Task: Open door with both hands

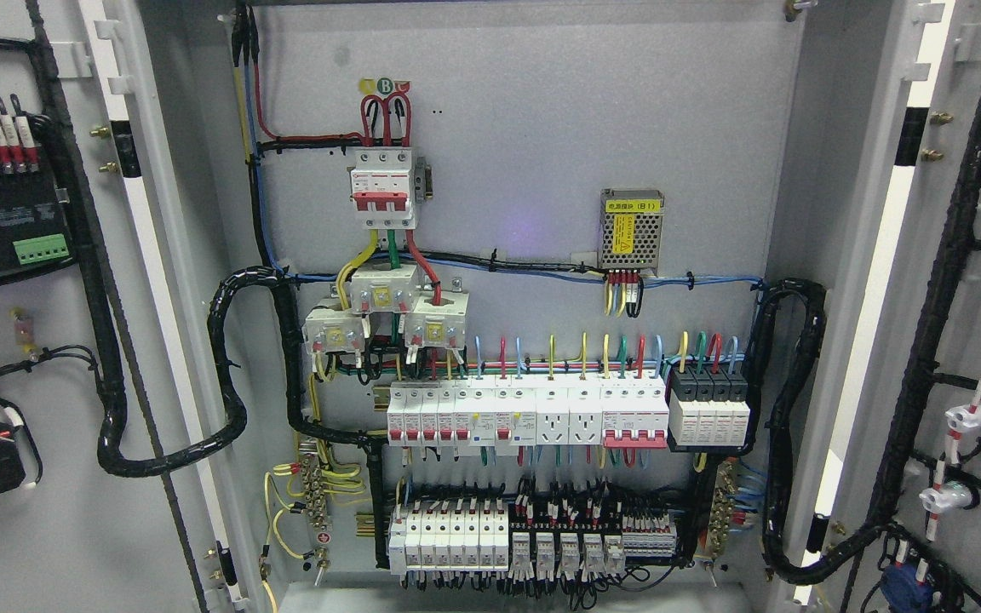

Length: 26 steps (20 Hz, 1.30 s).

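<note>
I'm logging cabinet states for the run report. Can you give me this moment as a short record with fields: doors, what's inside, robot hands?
left door: swung open, components and black cable loom on its inner face
right door: swung open, wiring on its inner face
cabinet interior: fully exposed
main breaker: top
power supply: upper right
breaker row: middle
lower breaker row: bottom
robot hands: none in view

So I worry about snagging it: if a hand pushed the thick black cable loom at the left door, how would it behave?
The black cable loom would probably flex but spring back, since it hangs in a free curve. Its spiral wrap looks grippy rather than slippery. It bridges the left door and the cabinet, so it likely resists pulling.
</note>
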{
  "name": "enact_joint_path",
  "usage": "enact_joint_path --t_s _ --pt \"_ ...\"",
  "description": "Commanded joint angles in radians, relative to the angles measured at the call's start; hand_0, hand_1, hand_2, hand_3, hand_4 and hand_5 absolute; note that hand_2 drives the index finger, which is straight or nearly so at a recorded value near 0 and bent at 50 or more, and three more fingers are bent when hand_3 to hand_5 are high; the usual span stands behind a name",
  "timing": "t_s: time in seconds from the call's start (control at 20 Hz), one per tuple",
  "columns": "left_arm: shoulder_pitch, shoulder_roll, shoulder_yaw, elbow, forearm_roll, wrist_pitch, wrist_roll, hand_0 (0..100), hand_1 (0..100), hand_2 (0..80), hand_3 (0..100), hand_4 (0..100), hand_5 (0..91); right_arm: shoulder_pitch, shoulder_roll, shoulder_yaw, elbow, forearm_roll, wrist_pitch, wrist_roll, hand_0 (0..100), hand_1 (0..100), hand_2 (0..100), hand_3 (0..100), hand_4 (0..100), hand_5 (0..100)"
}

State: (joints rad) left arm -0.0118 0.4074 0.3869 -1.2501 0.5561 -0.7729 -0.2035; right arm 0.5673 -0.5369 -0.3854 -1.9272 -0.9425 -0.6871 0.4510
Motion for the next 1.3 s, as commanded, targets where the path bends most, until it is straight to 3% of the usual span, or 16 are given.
enact_joint_path --t_s 0.0,0.35,0.7,1.05,1.25 --pt "0.047 -0.033 -0.048 -0.142 0.001 -0.428 0.004 0 0 0.0 0 3 0.0 -0.003 -0.006 0.042 -0.035 0.001 0.0 0.002 23 0 0 0 0 0" --pt "0.11 -0.071 -0.095 -0.284 -0.008 -0.427 0.006 0 0 0.0 0 3 0.0 -0.003 -0.006 0.1 -0.044 0.007 0.0 0.005 23 0 0 0 0 0" --pt "0.233 -0.148 -0.163 -0.426 -0.102 -0.428 0.006 0 0 0.0 0 3 0.0 -0.018 0.0 0.21 -0.044 0.043 -0.002 0.005 23 0 0 0 0 0" --pt "0.32 -0.261 -0.229 -0.462 -0.266 -0.427 0.006 0 0 0.0 0 3 0.0 -0.011 0.038 0.387 -0.004 0.201 -0.002 0.0 23 0 0 0 0 0" --pt "0.383 -0.326 -0.282 -0.473 -0.386 -0.425 0.006 0 0 0.0 0 3 0.0 0.009 0.092 0.462 0.074 0.273 -0.002 -0.002 23 0 0 0 0 0"
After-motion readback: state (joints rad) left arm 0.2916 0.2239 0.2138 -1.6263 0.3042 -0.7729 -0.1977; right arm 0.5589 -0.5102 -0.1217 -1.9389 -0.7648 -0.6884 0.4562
